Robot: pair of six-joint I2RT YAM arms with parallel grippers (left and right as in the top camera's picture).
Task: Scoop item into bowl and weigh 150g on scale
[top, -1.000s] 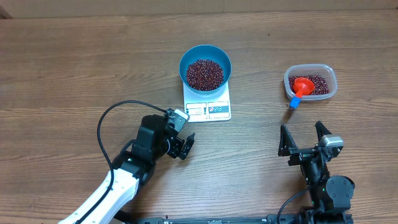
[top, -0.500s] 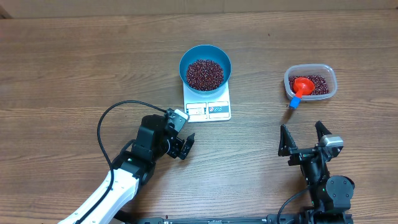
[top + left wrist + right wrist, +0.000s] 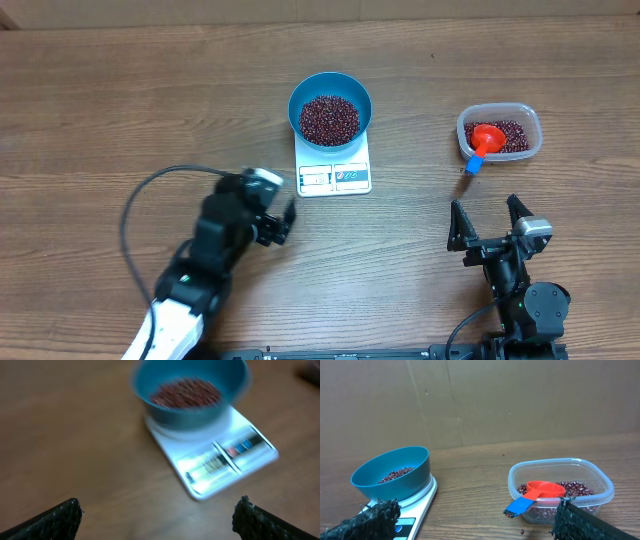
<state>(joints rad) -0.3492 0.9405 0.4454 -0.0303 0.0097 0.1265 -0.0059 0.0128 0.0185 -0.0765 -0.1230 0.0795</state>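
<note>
- The left fingers [image 3: 56, 520] stand wide apart and hold nothing. They hover over the bare wooden tabletop [image 3: 120, 110].
- The right fingers [image 3: 580, 521] are also spread wide and empty.
- The round deep teal-blue bowl [image 3: 330, 108] sits on the small flat white rectangular scale [image 3: 334, 176]. Both lie just ahead of the left fingers, a little to their right.
- Many small dark red beans [image 3: 330, 119] already form a heap inside this bowl.
- The display edge of the scale faces the left fingers, but its reading is too blurred to tell.
- More beans lie in the clear rounded plastic tub [image 3: 531, 117], ahead of the right fingers and well apart from the scale.
- The red scoop with a blue handle [image 3: 483, 138] rests in this tub.
- Its long axis runs nearly toward the right fingers. The blue handle sticks out over the near rim, pointing back at them and slightly to their left.
- In my judgement, if the weight needs correcting, the right arm is the nearer one to the scoop. The handle lies ready for a grasp from the near side.
- The left arm is the nearer one to the bowl and scale.
</note>
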